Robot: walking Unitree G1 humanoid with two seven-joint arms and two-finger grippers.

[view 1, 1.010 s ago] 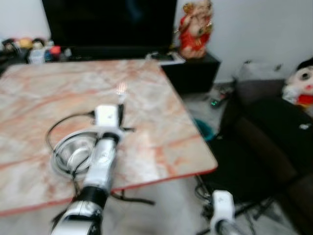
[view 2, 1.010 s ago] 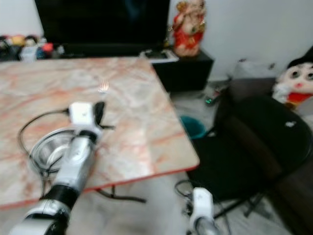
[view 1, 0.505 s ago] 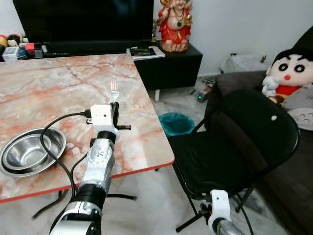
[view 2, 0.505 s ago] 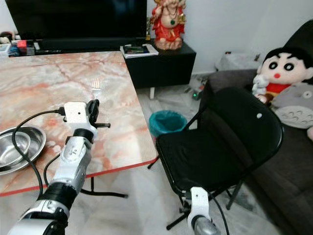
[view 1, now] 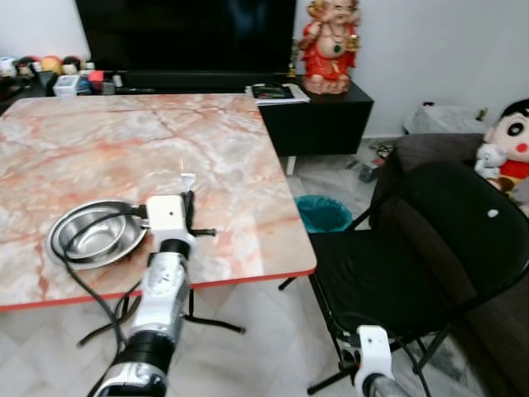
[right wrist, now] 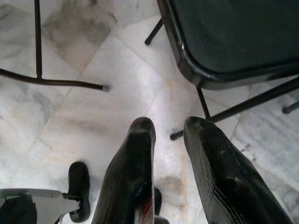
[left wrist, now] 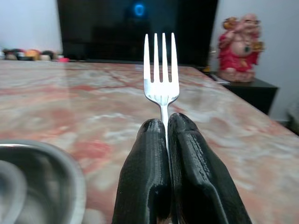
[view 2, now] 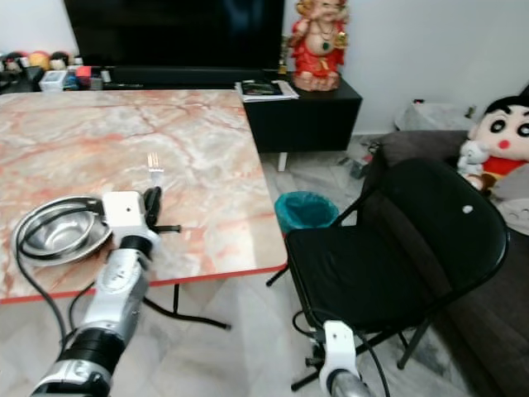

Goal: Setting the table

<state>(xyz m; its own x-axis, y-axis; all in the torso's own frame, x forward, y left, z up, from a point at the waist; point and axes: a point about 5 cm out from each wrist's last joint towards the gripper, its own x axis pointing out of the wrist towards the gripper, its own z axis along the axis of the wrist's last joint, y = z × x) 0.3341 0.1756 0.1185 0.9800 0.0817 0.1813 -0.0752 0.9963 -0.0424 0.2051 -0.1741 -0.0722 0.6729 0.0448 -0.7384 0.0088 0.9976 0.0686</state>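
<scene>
Fork carried over the marble worktop (view 1: 99,141)

A light, stiff, slippery silver metal fork (left wrist: 161,79) is pinched by its handle in the left gripper (left wrist: 167,128), beside the steel bowl (view 1: 95,234).

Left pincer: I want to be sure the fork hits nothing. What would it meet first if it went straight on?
The left pincer, shut on the fork, points level across the marble table. The way looks free above the tabletop; past the far edge, likely the black TV, though depth is unclear.

Black folding chair (view 1: 430,248), teal bin (view 1: 324,213), red figurine (view 1: 329,41)
</scene>
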